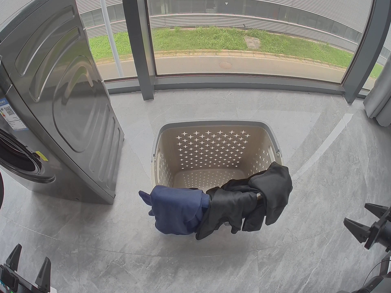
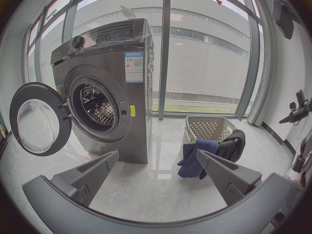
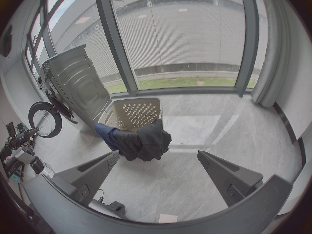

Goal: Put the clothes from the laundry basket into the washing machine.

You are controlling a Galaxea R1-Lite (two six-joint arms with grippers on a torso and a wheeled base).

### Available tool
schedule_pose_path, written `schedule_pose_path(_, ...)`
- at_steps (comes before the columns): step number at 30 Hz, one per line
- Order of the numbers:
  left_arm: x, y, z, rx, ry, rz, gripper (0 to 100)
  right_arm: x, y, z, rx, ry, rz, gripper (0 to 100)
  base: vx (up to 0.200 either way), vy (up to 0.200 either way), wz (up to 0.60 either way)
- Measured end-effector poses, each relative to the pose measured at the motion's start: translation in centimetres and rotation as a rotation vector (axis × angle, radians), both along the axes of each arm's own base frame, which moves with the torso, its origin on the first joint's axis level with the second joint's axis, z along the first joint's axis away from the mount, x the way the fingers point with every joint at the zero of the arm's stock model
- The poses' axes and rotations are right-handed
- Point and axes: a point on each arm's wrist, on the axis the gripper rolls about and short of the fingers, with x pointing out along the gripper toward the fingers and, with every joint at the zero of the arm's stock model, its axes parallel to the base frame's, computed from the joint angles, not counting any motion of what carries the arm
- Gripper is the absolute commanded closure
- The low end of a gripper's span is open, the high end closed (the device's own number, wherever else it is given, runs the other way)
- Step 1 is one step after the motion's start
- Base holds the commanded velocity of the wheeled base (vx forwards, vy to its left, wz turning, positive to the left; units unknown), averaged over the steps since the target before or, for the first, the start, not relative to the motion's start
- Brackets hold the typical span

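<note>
Two clothes hung over the near rim of the laundry basket (image 1: pixel 216 143). A blue garment (image 1: pixel 177 210) lay at the rim's near-left corner. A black garment (image 1: pixel 248 202) ran from mid-rim to the near-right corner. The two touched, both draping down the outside wall. The basket was beige plastic w/ star-shaped holes, standing upright mid-floor on the grey stone floor (image 1: pixel 285 257), near the window (image 1: pixel 244 41).

The washing machine (image 1: pixel 61 94), a dark grey front-loader, stood at the floor's left side, near the basket but not touching it. Its round door (image 2: pixel 39 119) was swung wide open, w/ the steel drum (image 2: pixel 96 106) visible thru the opening.

The L gripper (image 1: pixel 31 254) sat low at the floor's near-left corner, jaws spread, w/ bare floor between them. The R gripper (image 1: pixel 356 213) sat at the near-right edge, well apart from the basket, jaws also spread. A pale curtain (image 1: pixel 378 98) hung at the far-right corner by the window.
</note>
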Motion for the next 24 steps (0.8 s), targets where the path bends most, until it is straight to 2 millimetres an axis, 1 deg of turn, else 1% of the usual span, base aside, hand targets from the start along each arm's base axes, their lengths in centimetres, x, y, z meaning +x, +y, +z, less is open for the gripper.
schedule_pose_path(1,0.0,0.0,0.0,0.0,0.0,0.0,0,1.1,0.2,-0.1,0.002,0.036,0.013,0,0.0,0.0,0.0)
schedule_pose_path(5,0.0,0.0,0.0,0.0,0.0,0.0,0,4.1,0.7,-0.8,0.003,0.136,0.045,0,0.0,0.0,0.0)
schedule_pose_path(9,0.0,0.0,0.0,0.0,0.0,0.0,0,7.7,1.6,-1.9,0.0,0.226,0.074,0,0.0,0.0,0.0)
schedule_pose_path(11,0.0,0.0,0.0,0.0,0.0,0.0,0,9.0,1.9,-2.4,-0.002,0.255,0.085,0,0.0,0.0,0.0)
schedule_pose_path(13,0.0,0.0,0.0,0.0,0.0,0.0,0,11.0,2.5,-3.2,-0.005,0.294,0.098,0,0.0,0.0,0.0)
schedule_pose_path(20,0.0,0.0,0.0,0.0,0.0,0.0,0,15.3,3.9,-5.1,-0.011,0.367,0.128,0,0.0,0.0,0.0)
schedule_pose_path(24,0.0,0.0,0.0,0.0,0.0,0.0,0,17.3,4.6,-6.3,-0.014,0.376,0.139,0,0.0,0.0,0.0)
